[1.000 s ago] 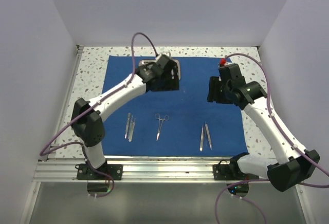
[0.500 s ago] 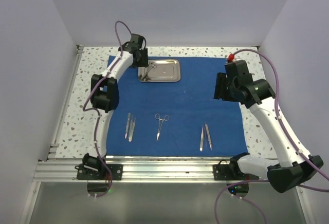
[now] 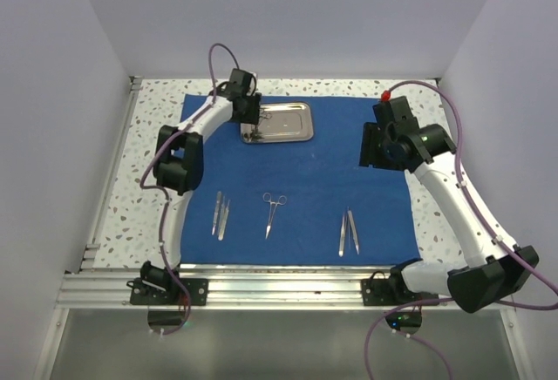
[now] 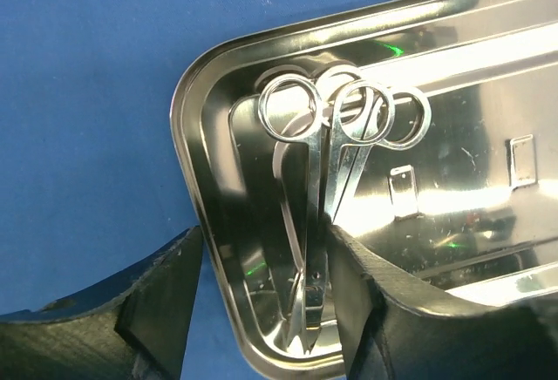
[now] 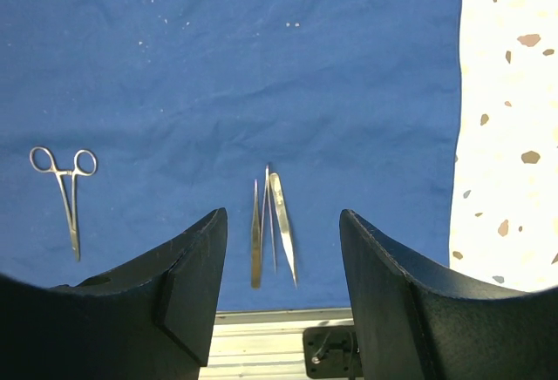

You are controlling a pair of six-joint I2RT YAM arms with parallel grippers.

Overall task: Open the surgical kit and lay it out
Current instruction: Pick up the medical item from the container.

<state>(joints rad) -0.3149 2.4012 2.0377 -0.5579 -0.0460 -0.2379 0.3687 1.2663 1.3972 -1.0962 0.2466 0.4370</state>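
Observation:
The royal-blue cloth lies spread flat on the table. The steel tray sits at its far edge and holds two ring-handled scissors. My left gripper is open low over the tray's left end. One finger is outside the rim over the cloth, and the other finger is inside the tray, with the scissors' tips between them. My right gripper is open and empty, held above the cloth's right part. Below it lie tweezers.
On the cloth's near half lie left tweezers, ring-handled forceps and right tweezers. Speckled tabletop borders the cloth on the left and right. A metal rail runs along the near edge.
My left arm swung out to the left and stretched, then brought its gripper down over the tray's left end. The tray shifted slightly right. My right arm barely moved.

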